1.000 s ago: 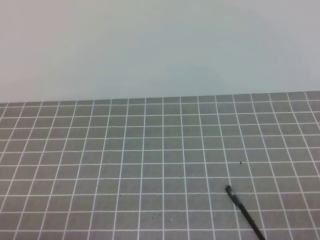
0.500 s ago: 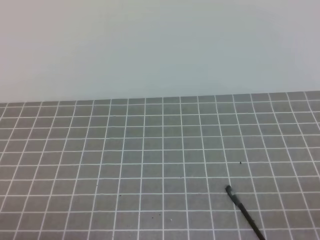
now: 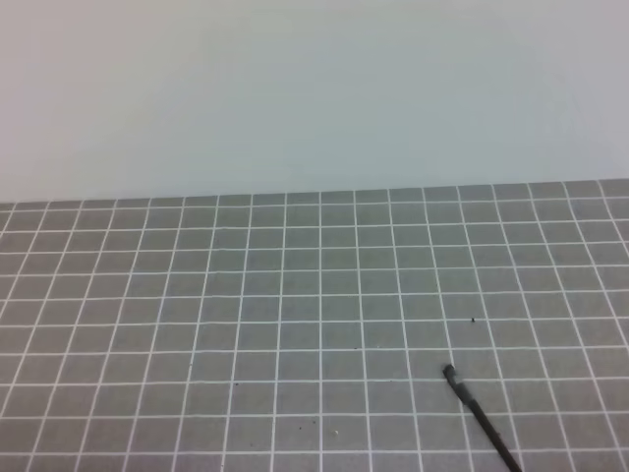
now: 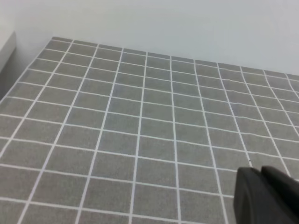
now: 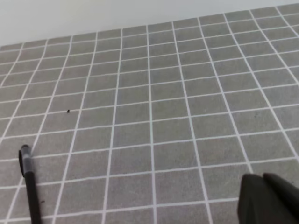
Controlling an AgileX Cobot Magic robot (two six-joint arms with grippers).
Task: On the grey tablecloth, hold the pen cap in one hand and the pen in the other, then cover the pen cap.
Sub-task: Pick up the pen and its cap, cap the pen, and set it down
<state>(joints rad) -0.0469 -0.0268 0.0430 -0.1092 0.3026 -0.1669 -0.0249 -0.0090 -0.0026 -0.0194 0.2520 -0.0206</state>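
- Tool tips show only at the lower right corner of each wrist view: the left tool [image 4: 261, 173] and the right tool [image 5: 263, 178], each a dark blunt shape with its two fingers pressed together, no gap between them.
- Neither tool holds or touches anything; both hang above the grey tablecloth [image 3: 246, 324] with only bare grid squares beneath their tips.
- Neither tool appears in the high view.
- From the right tool, the pen [image 5: 29, 186] lies well off to the left on the cloth, thin and black, its rounded end pointing away from the camera and its length running off the bottom edge of the view.
- In the high view the same pen [image 3: 479, 417] lies slanted near the lower right, flat on the cloth.
- A tiny dark speck [image 5: 68, 111] sits on the cloth beyond the pen, apart from it.
- No part of the pen shows in the left wrist view.
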